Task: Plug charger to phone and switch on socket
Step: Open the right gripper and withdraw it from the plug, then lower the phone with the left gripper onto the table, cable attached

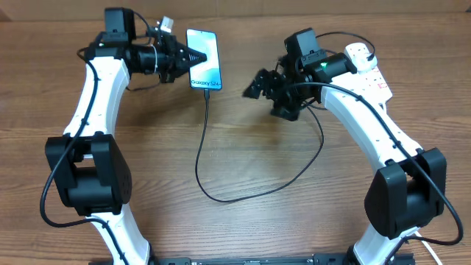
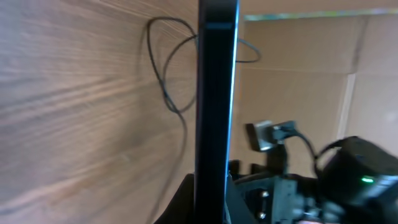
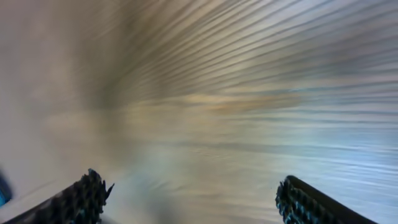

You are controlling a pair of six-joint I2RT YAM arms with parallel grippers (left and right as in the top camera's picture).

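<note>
The phone (image 1: pixel 205 66) is held up above the back of the table, its light blue screen facing up. My left gripper (image 1: pixel 196 57) is shut on the phone's left edge. In the left wrist view the phone (image 2: pixel 216 93) shows edge-on between the jaws. The charger (image 1: pixel 202 158), a thin black cable, meets the phone's near end, loops toward the front and runs right toward the socket (image 1: pixel 370 70). This white strip is partly hidden under my right arm. My right gripper (image 1: pixel 255 85) hangs open right of the phone, apart from it, with nothing between its fingers (image 3: pixel 87 198).
The cable loop (image 2: pixel 166 81) lies on the wooden table in front of the phone. My right arm's wrist (image 2: pixel 354 180) shows at the lower right of the left wrist view. A cardboard wall (image 2: pixel 298 87) stands behind the table. The right wrist view is blurred wood.
</note>
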